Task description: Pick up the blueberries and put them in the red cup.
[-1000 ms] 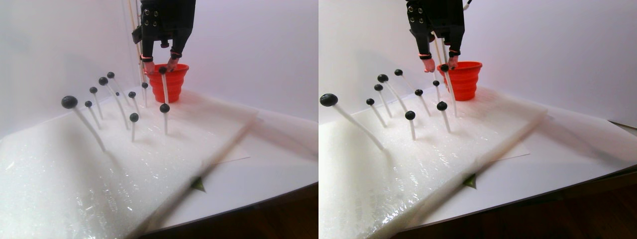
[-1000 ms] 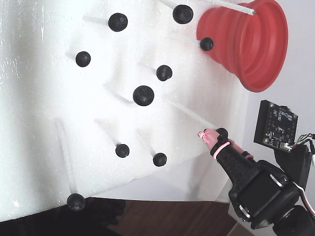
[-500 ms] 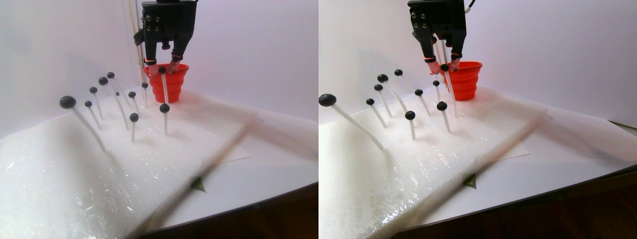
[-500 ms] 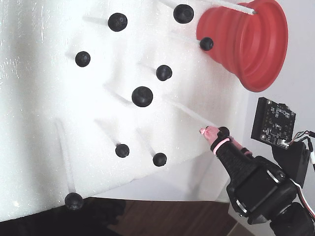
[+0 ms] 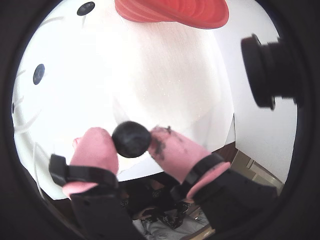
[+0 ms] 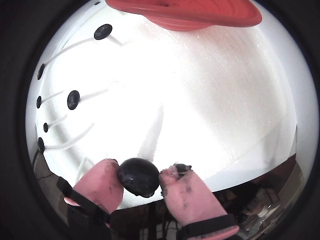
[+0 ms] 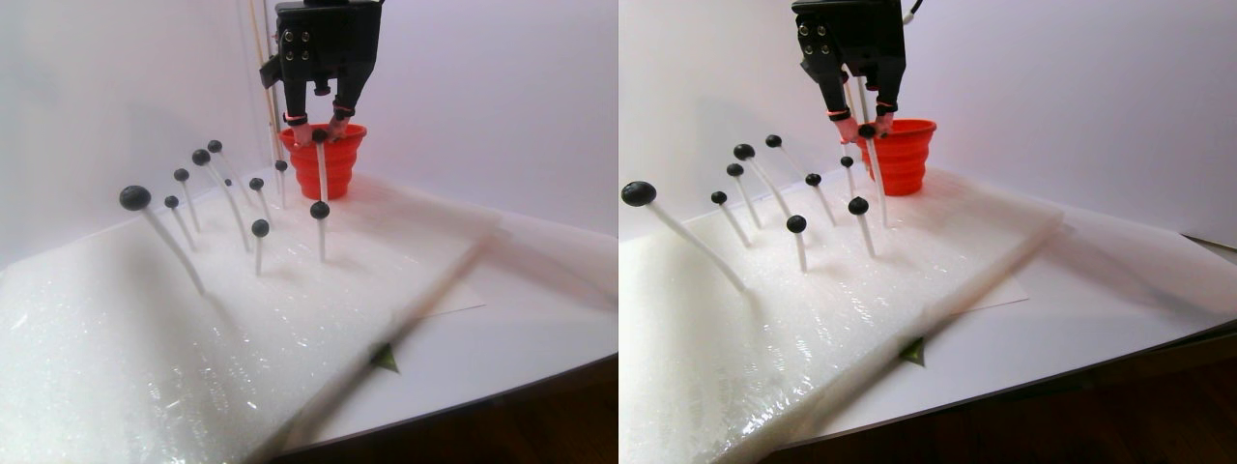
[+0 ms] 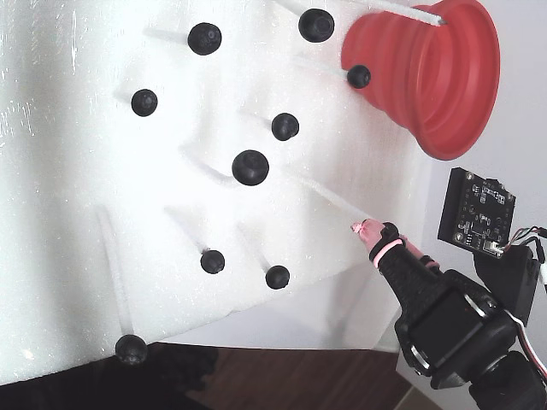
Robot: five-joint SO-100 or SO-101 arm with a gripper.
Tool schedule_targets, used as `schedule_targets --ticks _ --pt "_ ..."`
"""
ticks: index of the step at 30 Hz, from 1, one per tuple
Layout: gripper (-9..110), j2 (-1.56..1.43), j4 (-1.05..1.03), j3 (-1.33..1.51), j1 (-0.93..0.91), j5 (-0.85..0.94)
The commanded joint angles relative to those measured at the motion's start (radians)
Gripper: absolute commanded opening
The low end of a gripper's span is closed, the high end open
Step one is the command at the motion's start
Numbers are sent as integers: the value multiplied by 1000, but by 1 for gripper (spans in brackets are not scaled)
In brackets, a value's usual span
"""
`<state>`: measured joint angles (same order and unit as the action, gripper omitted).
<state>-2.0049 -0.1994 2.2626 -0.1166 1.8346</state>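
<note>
One blueberry (image 5: 131,139) sits pinched between the gripper (image 5: 131,150)'s pink fingertips (image 5: 95,149), jaws closed on it. Other blueberries (image 8: 250,166) top white sticks (image 7: 174,251) near the red cup (image 8: 432,77).

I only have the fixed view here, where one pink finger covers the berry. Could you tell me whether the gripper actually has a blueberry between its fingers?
Observer: Yes. In both wrist views a blueberry sits between the two pink fingertips of the gripper, touching both.
Operator: Thank you. Is it off its stick?
Observer: It seems not. In a wrist view a white stick runs from under the berry to the foam.
Operator: How high is it against the cup?
Observer: In the stereo pair view it is about level with the rim of the red cup, on the near side.
</note>
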Motion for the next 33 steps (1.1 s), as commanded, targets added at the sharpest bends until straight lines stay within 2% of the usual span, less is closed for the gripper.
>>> schedule_targets --ticks 1,33 --pt "13 -34 15 -38 -5 -8" --pt "11 -150 -57 -112 14 -3"
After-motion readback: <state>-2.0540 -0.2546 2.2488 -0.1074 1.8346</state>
